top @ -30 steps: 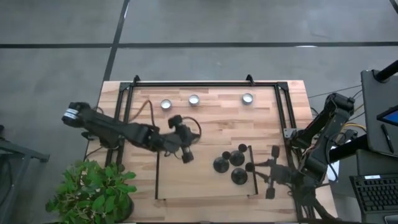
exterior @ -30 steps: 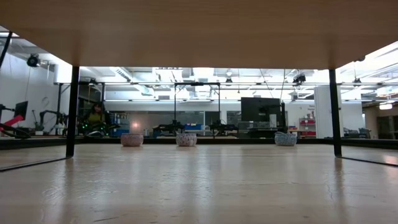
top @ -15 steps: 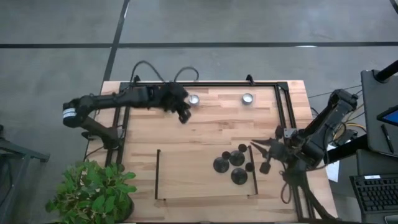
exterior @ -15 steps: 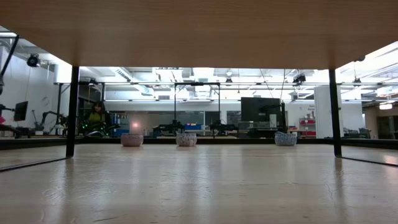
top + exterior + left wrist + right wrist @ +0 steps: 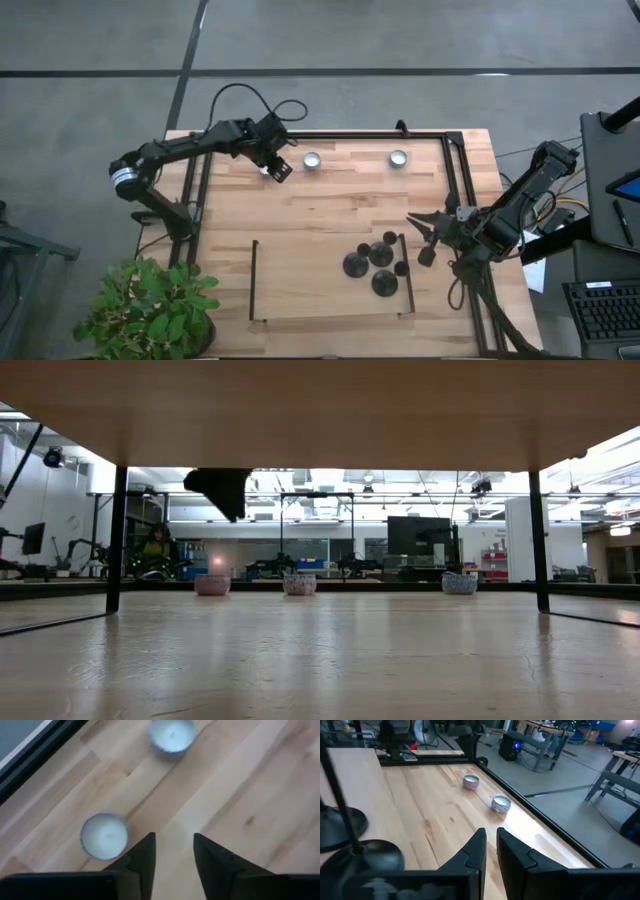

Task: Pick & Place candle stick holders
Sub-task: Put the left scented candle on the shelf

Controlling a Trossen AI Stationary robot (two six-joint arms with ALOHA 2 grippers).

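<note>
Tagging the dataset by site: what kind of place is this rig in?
Most likely a robotics lab or workshop. The low view looks past the wooden table into a big open hall with workbenches and a large monitor. The high view shows bare concrete floor and a potted plant by the table.

**Three black holders clustered by the right-hand rail**

The candle stick holders point(image 5: 371, 263) stand together on the wooden shelf above the table, just left of the short black rail point(image 5: 405, 275) in its near right part. Each is black, with a round disc base. One point(image 5: 355, 264) sits leftmost, one point(image 5: 381, 254) just beside it toward the rail, one point(image 5: 384, 284) nearest the table's front edge. All three look upright. Their bases lie close together; whether they touch cannot be told.
</note>
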